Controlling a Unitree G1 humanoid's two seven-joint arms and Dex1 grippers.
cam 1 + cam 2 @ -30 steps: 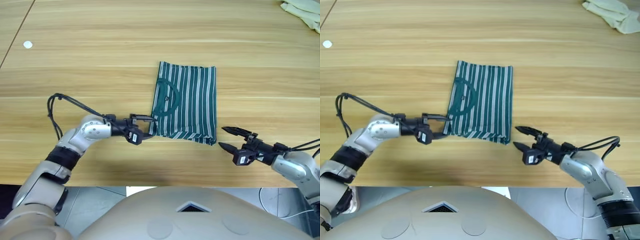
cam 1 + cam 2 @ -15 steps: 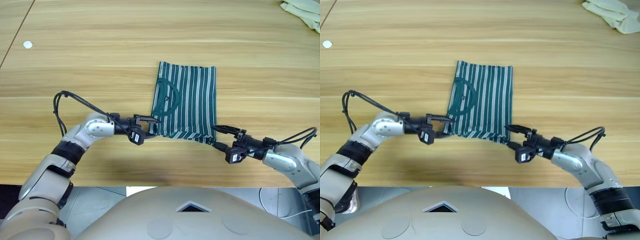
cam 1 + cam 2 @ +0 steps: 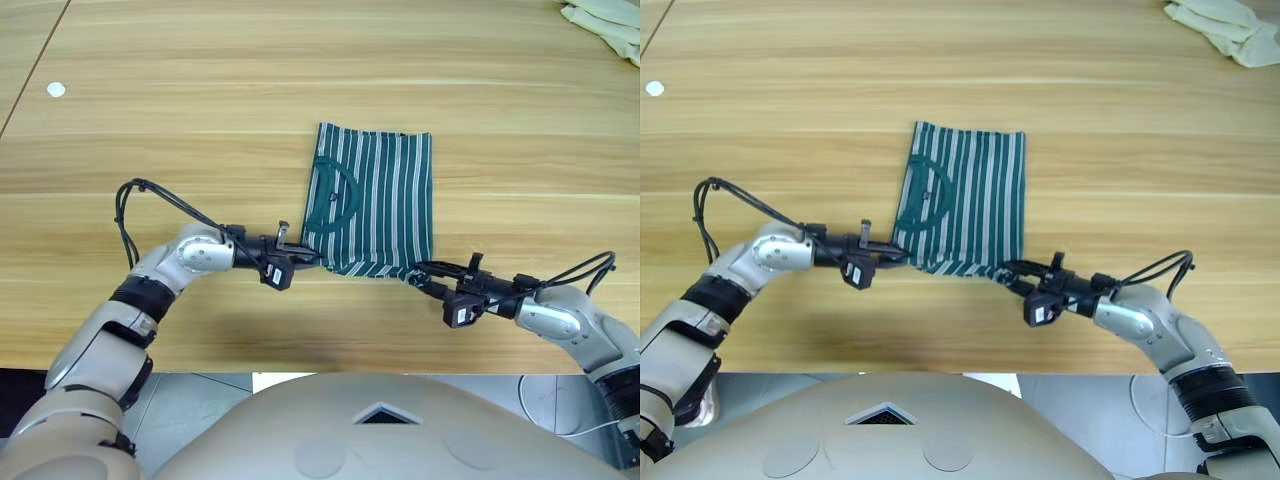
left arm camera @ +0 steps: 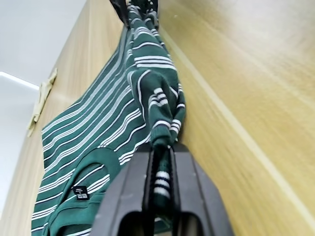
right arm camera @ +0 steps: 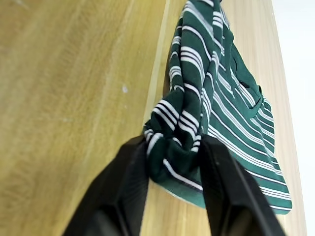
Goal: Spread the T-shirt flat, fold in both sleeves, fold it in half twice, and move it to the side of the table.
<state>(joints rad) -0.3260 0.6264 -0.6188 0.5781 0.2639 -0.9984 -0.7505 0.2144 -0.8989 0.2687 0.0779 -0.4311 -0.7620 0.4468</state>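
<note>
**Both near corners gripped, ready for a fold.** Nearest the robot, the left gripper (image 3: 300,258) and the right gripper (image 3: 421,272) each pinch one near corner of the T-shirt (image 3: 377,195). The T-shirt lies as a narrow striped rectangle on the table (image 3: 200,110).

A second ago both grippers stood open, the left at its corner and the right just short of its own. The right has since come in, and both have closed on cloth. The T-shirt itself has not shifted.

This reads as the grasp for a fold in half. The near hem is secured at both ends but not yet lifted, so the next move probably calls for an even carry toward the far edge.

The head views give the layout but leave the bite itself too small to judge; the wrist views supply it. The left gripper's fingers (image 4: 129,196) clamp a thin bunched fold of stripes. The right gripper's fingers (image 5: 123,196) squeeze a thicker wad, seemingly several layers.

Beyond the fingers, the collar (image 3: 335,185) faces up. Farthest off, at the table's far right, lies a pale cloth (image 3: 605,20).
</note>
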